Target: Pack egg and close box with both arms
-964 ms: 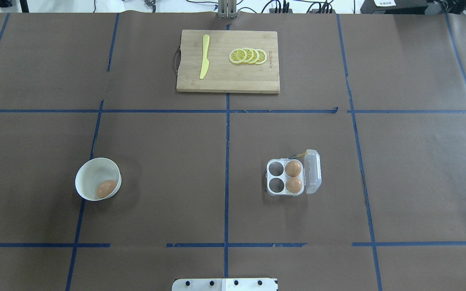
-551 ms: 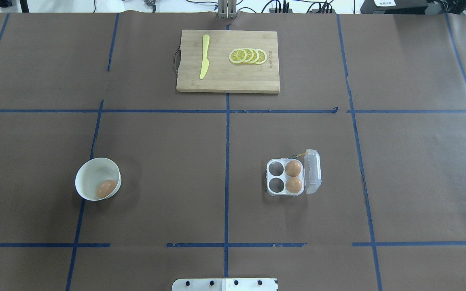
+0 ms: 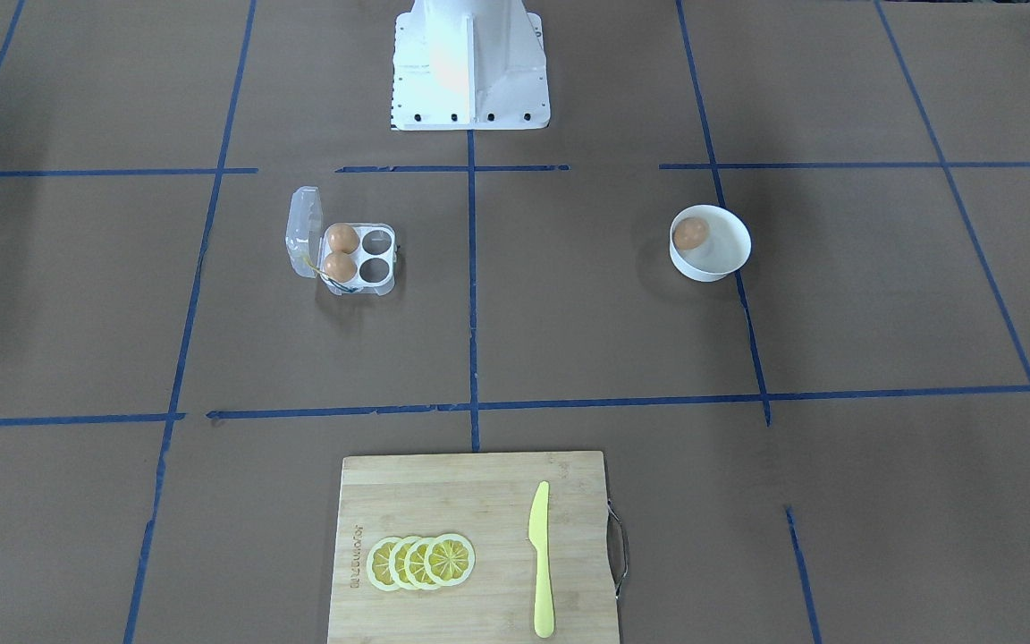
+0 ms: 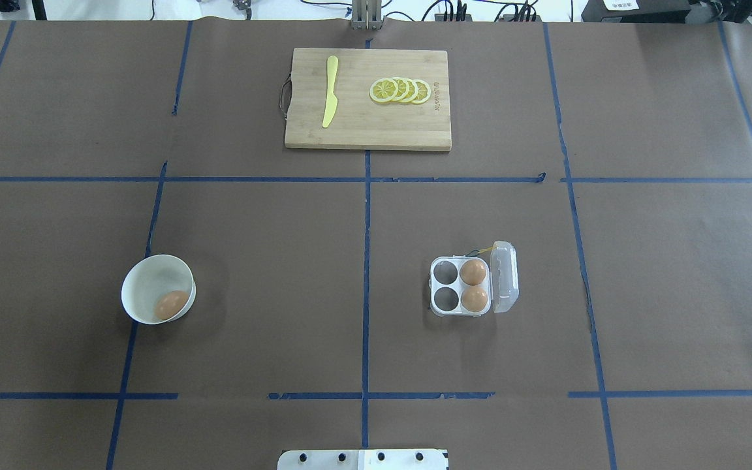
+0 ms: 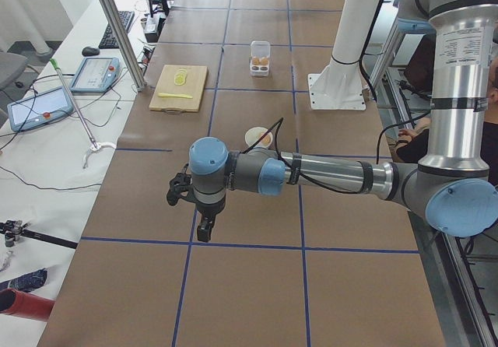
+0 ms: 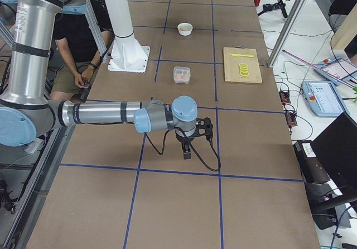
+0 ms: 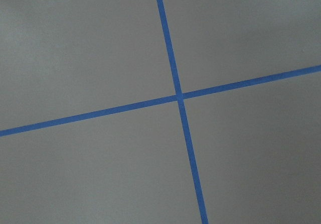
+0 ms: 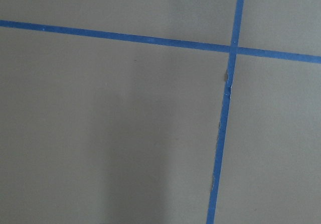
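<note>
- The long table (image 4: pixel 252 274) is papered in brown and gridded with blue tape, with the robot's white pedestal (image 3: pixel 470 63) at one edge.
- The egg (image 4: pixel 172 304) to be packed lies in a white bowl (image 4: pixel 144 284) on the robot's left half.
- The box (image 4: pixel 444 284) stands on the right half with its lid swung open. Two eggs fill the cells beside the lid, and the two cells toward the bowl are bare.
- I'd call the egg light, smooth and brittle. It wants a soft pinch across its middle from above, minding the bowl's wall close by.
- The box looks thin and light, so it may skid unless one arm steadies it.
- The left gripper (image 5: pixel 204 226) hangs over bare paper, well apart from the bowl.
- The right gripper (image 6: pixel 187 148) is equally far from the box.
- I cannot tell whether either is spread or pinched.
</note>
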`<state>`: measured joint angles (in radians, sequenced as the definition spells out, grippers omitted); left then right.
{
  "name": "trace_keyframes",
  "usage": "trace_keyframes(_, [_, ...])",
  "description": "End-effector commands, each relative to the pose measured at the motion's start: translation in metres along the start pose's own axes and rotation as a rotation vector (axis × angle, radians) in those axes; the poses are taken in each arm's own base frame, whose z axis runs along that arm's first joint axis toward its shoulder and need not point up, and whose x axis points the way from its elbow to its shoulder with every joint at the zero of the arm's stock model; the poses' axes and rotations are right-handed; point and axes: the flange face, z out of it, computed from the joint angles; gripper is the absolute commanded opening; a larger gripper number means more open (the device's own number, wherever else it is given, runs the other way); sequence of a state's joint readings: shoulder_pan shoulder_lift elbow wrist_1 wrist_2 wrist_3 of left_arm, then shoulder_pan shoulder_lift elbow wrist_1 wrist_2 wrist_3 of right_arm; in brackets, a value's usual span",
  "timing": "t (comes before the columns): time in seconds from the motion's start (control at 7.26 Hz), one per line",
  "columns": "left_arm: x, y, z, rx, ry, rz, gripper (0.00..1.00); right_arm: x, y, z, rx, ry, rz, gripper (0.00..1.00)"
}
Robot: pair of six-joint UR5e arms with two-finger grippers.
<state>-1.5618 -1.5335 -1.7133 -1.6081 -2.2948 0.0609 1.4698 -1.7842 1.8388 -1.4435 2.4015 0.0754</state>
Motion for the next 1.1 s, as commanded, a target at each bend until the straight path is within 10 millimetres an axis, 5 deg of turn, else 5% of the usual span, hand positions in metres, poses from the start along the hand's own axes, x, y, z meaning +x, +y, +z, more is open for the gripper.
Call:
trace_keyframes(0.0, [0.0047,0.0069,0.0032,-0.005,0.073,-0.023,1.0,0.0007,0.0009,0.0012,-0.003,-0.005,0.004,1.0])
trace_keyframes(0.96, [0.004,0.0134,0.0074,-0.007,0.102,-0.025,1.0,0.0018,0.0012,0.0022,-0.005,-0.005,0.005,1.0])
